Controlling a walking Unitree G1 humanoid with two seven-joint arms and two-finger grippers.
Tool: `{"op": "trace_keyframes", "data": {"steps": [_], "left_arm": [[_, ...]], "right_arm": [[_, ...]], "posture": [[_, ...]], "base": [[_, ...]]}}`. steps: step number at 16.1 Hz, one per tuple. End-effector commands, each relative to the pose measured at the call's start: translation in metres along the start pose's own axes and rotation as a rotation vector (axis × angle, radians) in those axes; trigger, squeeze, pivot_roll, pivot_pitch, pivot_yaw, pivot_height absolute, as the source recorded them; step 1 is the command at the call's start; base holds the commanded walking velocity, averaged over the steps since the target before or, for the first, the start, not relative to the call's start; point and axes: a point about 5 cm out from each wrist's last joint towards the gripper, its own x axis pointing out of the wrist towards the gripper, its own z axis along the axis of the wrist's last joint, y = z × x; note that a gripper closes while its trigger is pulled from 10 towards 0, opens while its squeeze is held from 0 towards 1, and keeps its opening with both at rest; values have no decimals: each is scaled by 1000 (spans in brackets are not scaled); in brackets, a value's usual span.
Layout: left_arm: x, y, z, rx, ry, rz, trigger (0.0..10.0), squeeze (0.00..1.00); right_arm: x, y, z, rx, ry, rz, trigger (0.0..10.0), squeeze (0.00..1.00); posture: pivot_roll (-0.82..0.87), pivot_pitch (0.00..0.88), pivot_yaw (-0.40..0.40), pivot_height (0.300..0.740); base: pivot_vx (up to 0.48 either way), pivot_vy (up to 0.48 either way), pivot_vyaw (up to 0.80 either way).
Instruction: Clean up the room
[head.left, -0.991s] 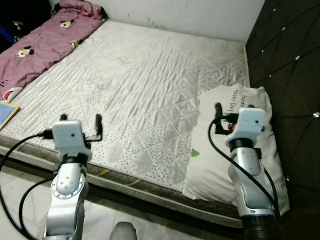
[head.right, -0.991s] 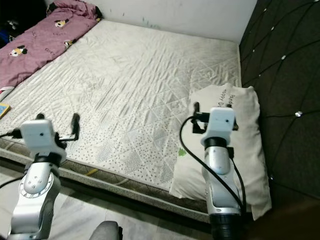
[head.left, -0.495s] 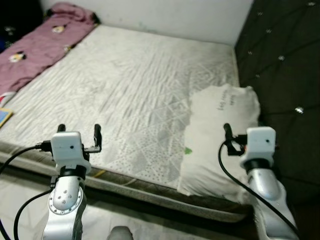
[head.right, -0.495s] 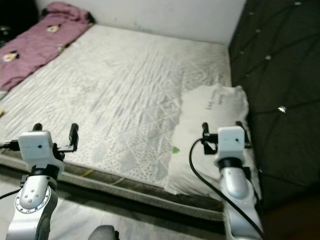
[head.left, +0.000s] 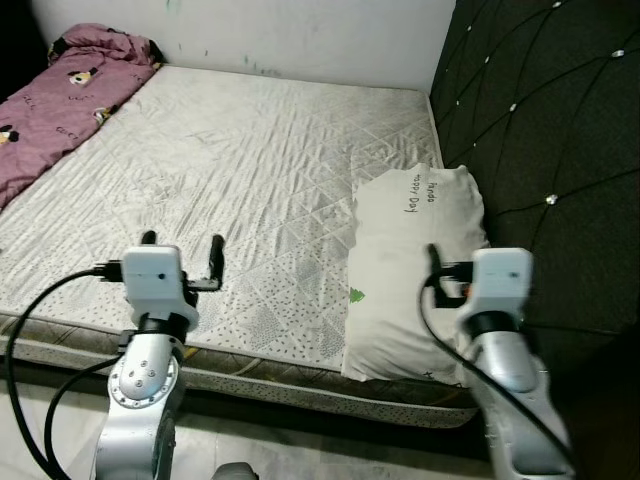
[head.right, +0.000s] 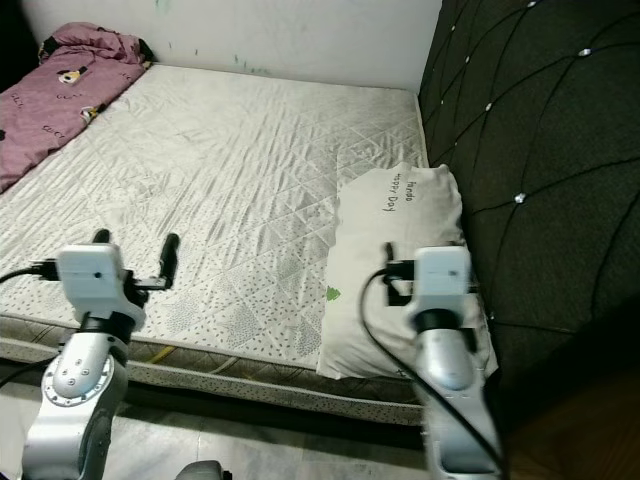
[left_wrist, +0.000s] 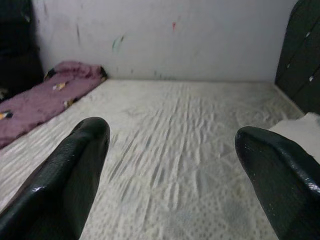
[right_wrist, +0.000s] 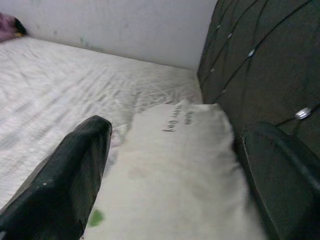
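A white pillow with dark lettering lies on the right side of the white quilted mattress, against the black padded headboard. My right gripper is open and empty, held above the pillow's near end; its fingers frame the pillow. My left gripper is open and empty too, held over the mattress's near edge. Its fingers point across the mattress toward the far wall.
A pink blanket with cartoon prints is bunched at the mattress's far left corner. A white wall runs behind the bed. Pale floor lies in front of the bed's near edge.
The whole view has swung right toward the headboard, so the camera moved. The right arm has shifted over the pillow's near end. Both grippers stay open and empty.
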Motion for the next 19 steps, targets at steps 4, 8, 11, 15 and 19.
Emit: {"op": "trace_keyframes", "data": {"steps": [4,8,11,15,19], "left_arm": [[-4,0,-5,-25,47,-4,10000,0],[-3,-1,-5,-38,59,-17,10000,0],[-2,-2,-5,-80,68,-25,10000,0],[-1,-3,-5,-109,72,-29,10000,0],[0,-2,-5,-113,75,-38,10000,0]], "right_arm": [[4,2,5,38,-16,19,10000,0],[7,3,9,67,-34,24,10000,0],[7,2,8,58,-17,12,10000,0],[8,3,6,69,-4,16,10000,0],[8,3,6,82,-1,15,10000,0]], "posture": [[16,0,10,740],[13,0,8,740],[10,0,6,740],[11,0,6,740],[10,0,7,740]], "base": [[0,0,0],[0,0,0],[0,0,0],[0,0,-800],[0,0,-616]]}}
